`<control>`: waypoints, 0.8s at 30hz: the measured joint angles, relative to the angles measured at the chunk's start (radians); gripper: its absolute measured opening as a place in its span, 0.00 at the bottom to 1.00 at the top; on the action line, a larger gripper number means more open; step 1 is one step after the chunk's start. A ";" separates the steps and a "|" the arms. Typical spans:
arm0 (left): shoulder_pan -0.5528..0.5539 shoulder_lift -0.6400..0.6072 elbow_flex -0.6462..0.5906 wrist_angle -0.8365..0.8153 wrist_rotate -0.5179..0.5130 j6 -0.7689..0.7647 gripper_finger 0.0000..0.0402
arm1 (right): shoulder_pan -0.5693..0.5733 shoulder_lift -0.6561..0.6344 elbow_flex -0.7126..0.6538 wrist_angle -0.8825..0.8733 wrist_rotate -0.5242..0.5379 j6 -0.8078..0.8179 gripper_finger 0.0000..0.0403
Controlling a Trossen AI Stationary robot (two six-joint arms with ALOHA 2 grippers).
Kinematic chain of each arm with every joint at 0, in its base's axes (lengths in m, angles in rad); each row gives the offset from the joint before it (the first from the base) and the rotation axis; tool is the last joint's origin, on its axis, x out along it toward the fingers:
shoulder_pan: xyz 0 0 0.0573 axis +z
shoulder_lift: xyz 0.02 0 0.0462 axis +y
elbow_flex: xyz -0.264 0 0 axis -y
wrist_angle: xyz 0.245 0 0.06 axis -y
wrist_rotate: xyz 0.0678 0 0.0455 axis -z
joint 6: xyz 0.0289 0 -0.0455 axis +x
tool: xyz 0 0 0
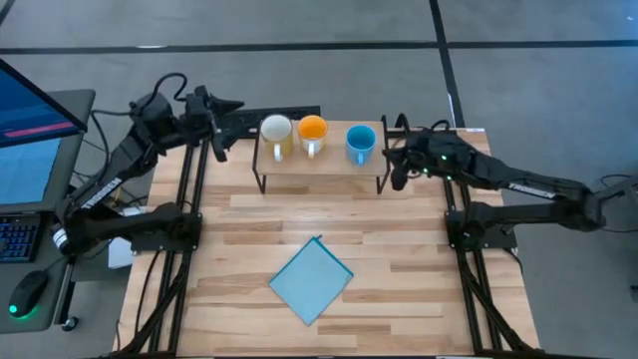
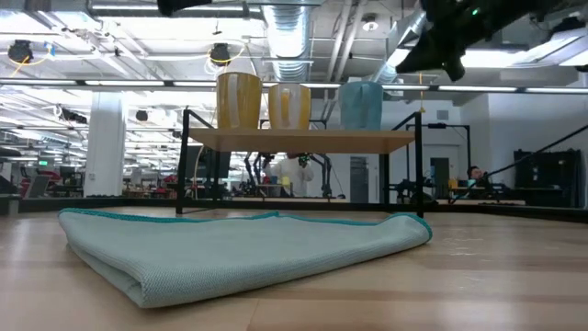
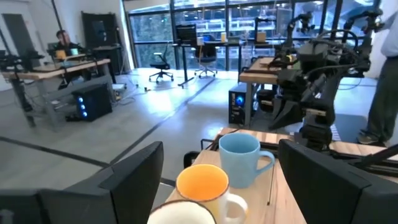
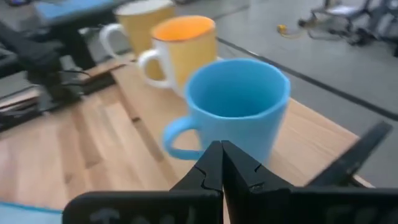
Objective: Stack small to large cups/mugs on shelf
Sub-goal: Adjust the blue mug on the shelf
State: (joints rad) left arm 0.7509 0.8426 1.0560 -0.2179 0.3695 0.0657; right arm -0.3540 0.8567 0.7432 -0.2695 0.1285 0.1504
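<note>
Three mugs stand upright in a row on the shelf [image 1: 321, 168] at the table's far edge: cream [image 1: 276, 133] on the left, orange with a white handle [image 1: 312, 131] in the middle, light blue [image 1: 360, 143] on the right. All three also show in the low view: cream [image 2: 238, 99], orange [image 2: 288, 106], blue [image 2: 361, 104]. My left gripper [image 1: 217, 143] is open and empty, raised just left of the shelf; its wrist view [image 3: 217, 186] looks along the row. My right gripper [image 1: 395, 165] is shut and empty, raised just right of the blue mug [image 4: 239, 106].
A folded light-blue cloth [image 1: 312, 280] lies flat on the table's near middle; in the low view [image 2: 248, 253] it fills the foreground. The shelf's black legs [image 2: 421, 165] stand on the table. A monitor, keyboard and mouse sit off the table's left side.
</note>
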 joint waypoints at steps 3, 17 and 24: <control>0.000 -0.008 -0.003 -0.003 -0.009 -0.012 0.77 | -0.042 0.034 0.002 0.000 0.000 0.016 0.05; 0.000 -0.007 -0.003 -0.020 -0.020 -0.003 0.77 | -0.141 0.155 0.002 0.046 -0.056 0.026 0.05; 0.000 -0.007 -0.003 -0.044 -0.046 0.008 0.77 | -0.160 0.209 0.002 0.110 -0.106 0.026 0.05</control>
State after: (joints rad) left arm 0.7509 0.8356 1.0527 -0.2619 0.3231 0.0737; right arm -0.5144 1.0661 0.7452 -0.1592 0.0227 0.1764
